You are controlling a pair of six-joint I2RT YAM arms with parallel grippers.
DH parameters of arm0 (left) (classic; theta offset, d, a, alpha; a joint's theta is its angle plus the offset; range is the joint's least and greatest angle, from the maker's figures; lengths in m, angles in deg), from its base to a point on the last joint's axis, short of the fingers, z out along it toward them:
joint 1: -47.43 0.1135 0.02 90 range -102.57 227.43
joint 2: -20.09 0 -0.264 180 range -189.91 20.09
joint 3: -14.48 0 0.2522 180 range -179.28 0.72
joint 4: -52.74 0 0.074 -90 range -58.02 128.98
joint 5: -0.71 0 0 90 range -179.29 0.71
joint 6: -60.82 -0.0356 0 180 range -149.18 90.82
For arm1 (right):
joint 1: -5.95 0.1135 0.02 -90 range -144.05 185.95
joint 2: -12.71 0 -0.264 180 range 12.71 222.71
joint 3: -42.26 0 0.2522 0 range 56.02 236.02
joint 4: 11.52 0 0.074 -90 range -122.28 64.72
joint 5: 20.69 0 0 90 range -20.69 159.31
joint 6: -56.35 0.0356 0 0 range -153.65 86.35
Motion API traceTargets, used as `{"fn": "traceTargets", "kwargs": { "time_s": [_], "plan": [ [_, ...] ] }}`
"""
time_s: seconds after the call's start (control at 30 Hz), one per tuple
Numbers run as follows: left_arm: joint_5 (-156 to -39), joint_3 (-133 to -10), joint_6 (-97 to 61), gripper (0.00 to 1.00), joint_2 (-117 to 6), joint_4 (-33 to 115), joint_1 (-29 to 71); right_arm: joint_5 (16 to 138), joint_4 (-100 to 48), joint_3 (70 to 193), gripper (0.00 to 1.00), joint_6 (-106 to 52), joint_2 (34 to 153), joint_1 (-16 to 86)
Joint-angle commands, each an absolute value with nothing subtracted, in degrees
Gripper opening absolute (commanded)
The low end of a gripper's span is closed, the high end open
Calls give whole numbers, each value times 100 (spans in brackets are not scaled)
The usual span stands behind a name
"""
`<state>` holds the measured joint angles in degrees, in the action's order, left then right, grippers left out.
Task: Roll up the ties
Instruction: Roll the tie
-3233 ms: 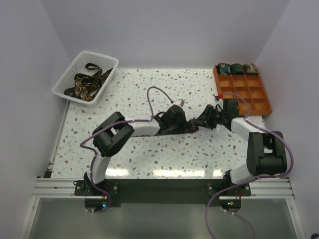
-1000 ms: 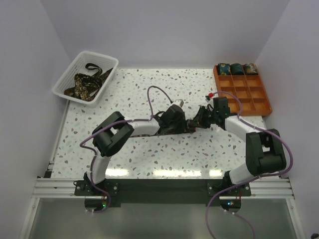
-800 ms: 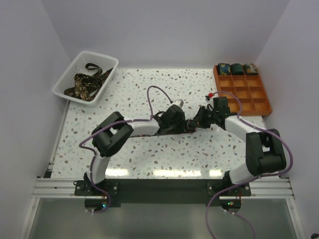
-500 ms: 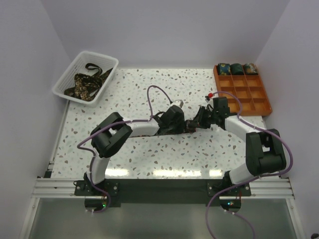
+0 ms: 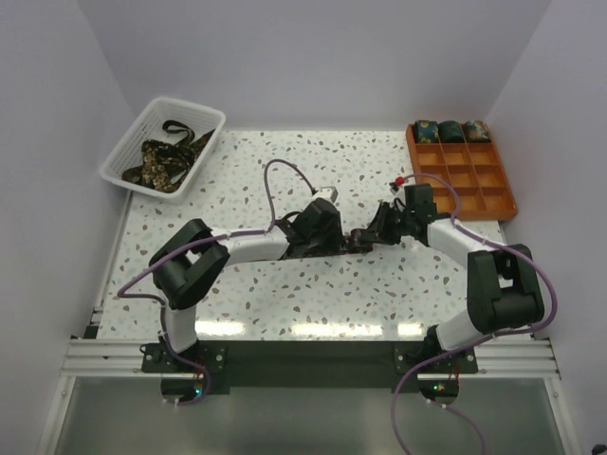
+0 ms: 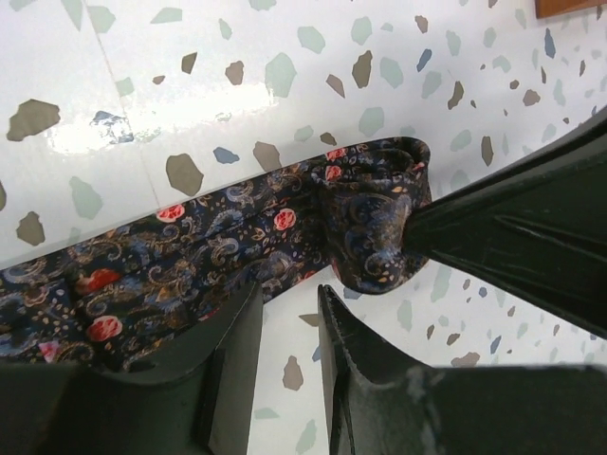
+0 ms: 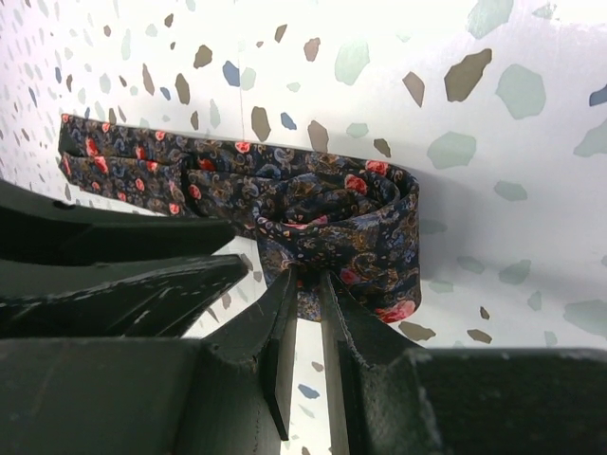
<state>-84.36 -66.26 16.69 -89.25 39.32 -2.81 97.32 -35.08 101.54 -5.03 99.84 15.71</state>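
A dark paisley tie (image 6: 171, 265) lies flat on the speckled table, its end wound into a small roll (image 6: 379, 223). My right gripper (image 7: 305, 275) is shut on a fold of that roll (image 7: 351, 213); one of its fingers (image 6: 512, 237) shows against the roll in the left wrist view. My left gripper (image 6: 289, 294) stands open just beside the tie's near edge, with bare table between its fingers. In the top view the left gripper (image 5: 351, 239) and the right gripper (image 5: 377, 230) meet at mid-table, and they mostly hide the tie there.
A white mesh basket (image 5: 204, 118) at the back left holds loose ties (image 5: 161, 159). An orange gridded tray (image 5: 465, 175) at the back right has three rolled ties (image 5: 450, 131) in its far row.
The left arm has drawn back to the left, its elbow swinging outward, and its jaws have eased a little wider. The right gripper has closed on the roll and shifted a little.
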Motion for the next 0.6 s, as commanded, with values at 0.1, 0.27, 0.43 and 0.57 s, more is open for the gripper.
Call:
{"fn": "traceTargets", "kwargs": {
  "time_s": [0.1,0.27,0.43,0.57],
  "plan": [
    [-8595,-6388,1810,38,-8319,4442,-214,9630,-3547,10436,21,-553,10148,1720],
    [-8806,-6581,1907,38,-8511,4601,-214,9586,-3495,10498,21,-448,10218,1825],
    [-8841,-6731,1916,38,-8810,4593,-214,9559,-3398,10515,21,-298,10245,1887],
    [-8815,-6748,1969,36,-9003,4628,-214,9586,-3363,10524,21,-245,10262,1913]
  ]
}}
